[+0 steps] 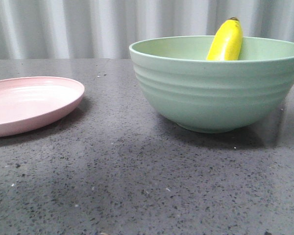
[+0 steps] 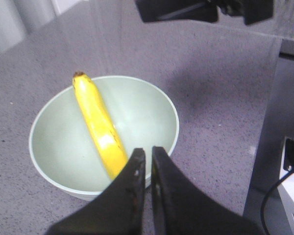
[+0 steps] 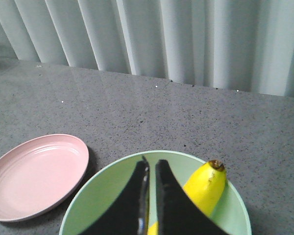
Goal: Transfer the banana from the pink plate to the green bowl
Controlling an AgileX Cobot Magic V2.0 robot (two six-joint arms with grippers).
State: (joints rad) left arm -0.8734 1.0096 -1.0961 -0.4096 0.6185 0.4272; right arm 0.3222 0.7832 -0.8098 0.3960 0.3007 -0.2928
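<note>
On the near table, nothing between camera and dishes. Pink plate (image 1: 32,103) bare at left; green bowl (image 1: 218,83) at right holds the banana (image 1: 226,41), leaning on the far wall, dark tip up over the rim. Left gripper (image 2: 148,159) and right gripper (image 3: 152,169) both hover above the bowl, fingers nearly together, holding nothing. Banana likely light, smooth, bruisable: grip mid-body, gently.

Soft, even light; wrist views slightly blurred

The bowl (image 1: 218,93) and plate (image 1: 32,104) cast faint, diffuse shadows on the table (image 1: 137,186). Just past the left gripper (image 2: 148,155), no glare patch whitens the banana (image 2: 100,127). Both grippers' near fingers (image 3: 164,196) are dark and out of focus.
</note>
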